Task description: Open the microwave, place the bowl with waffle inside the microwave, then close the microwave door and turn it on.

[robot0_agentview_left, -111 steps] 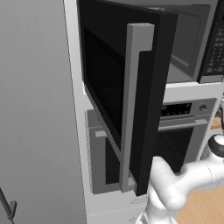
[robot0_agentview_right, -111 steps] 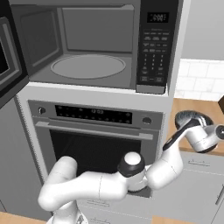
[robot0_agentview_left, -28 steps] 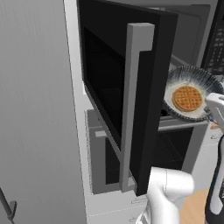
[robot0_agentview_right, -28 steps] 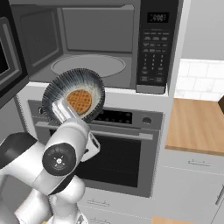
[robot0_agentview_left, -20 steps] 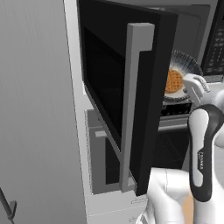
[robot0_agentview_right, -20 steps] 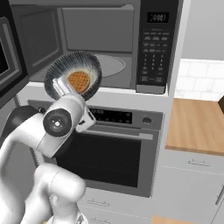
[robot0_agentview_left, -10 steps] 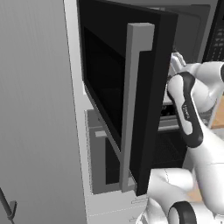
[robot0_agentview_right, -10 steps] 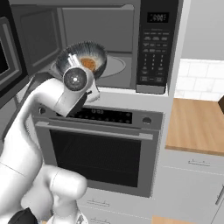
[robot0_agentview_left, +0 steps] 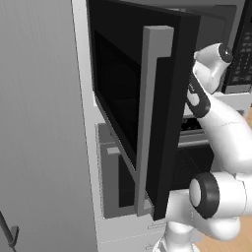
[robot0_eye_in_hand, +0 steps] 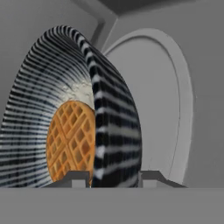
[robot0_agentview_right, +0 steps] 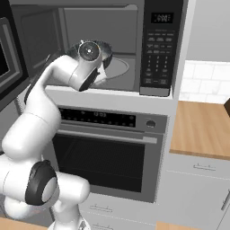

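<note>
The microwave stands open, its grey cavity and round turntable exposed. The microwave door is swung wide to the left, its grey vertical handle facing me. My arm reaches into the cavity, and its wrist covers most of the bowl. In the hand view the striped black-and-white bowl holds an orange waffle. My gripper is shut on the bowl's rim, one finger inside and one outside. The turntable lies just beyond the bowl.
The keypad strip runs down the microwave's right side. Below is the grey oven with a horizontal handle. A wooden counter lies to the right. A tall grey cabinet panel stands left of the open door.
The arm has carried the bowl from in front of the opening deeper into the cavity, over the turntable. The door has not moved.
</note>
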Controlling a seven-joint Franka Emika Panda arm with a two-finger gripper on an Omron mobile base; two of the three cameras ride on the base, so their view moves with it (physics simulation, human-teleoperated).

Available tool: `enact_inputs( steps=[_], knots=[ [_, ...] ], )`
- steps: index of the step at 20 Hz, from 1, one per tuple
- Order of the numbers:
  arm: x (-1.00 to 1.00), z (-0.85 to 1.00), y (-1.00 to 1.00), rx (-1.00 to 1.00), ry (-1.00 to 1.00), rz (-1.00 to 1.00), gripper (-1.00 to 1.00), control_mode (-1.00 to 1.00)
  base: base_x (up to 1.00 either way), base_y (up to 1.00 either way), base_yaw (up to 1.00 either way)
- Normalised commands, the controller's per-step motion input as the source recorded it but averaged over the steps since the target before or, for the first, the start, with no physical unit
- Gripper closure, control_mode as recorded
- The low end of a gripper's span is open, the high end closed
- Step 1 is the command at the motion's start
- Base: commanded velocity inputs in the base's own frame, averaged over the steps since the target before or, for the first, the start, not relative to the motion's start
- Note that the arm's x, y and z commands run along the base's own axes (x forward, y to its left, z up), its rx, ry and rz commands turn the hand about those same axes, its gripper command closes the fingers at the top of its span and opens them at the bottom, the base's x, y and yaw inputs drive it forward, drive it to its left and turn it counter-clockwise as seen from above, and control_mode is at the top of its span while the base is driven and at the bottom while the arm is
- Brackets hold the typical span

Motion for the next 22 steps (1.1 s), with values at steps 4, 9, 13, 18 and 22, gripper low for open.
enact_inputs(
  steps=[4, 9, 13, 18, 22],
  knots=[
    [0.89, -0.15, 0.27, 0.0, 0.11, 0.0, 1.0, -1.0, 0.0, 0.0, 0.0],
    [0.73, -0.35, 0.1, 0.0, 0.05, 0.0, 1.0, -1.0, 0.0, 0.0, 0.0],
    [0.72, -0.63, 0.17, 0.0, 0.03, 0.0, 1.0, -1.0, 0.0, 0.0, 0.0],
    [0.56, -0.84, 0.25, 0.01, 0.06, 0.0, 1.0, -1.0, 0.0, 0.0, 0.0],
    [0.13, -0.75, 0.16, 0.05, 0.01, 0.0, -1.0, -1.0, 0.0, 0.0, 0.0]
  ],
)
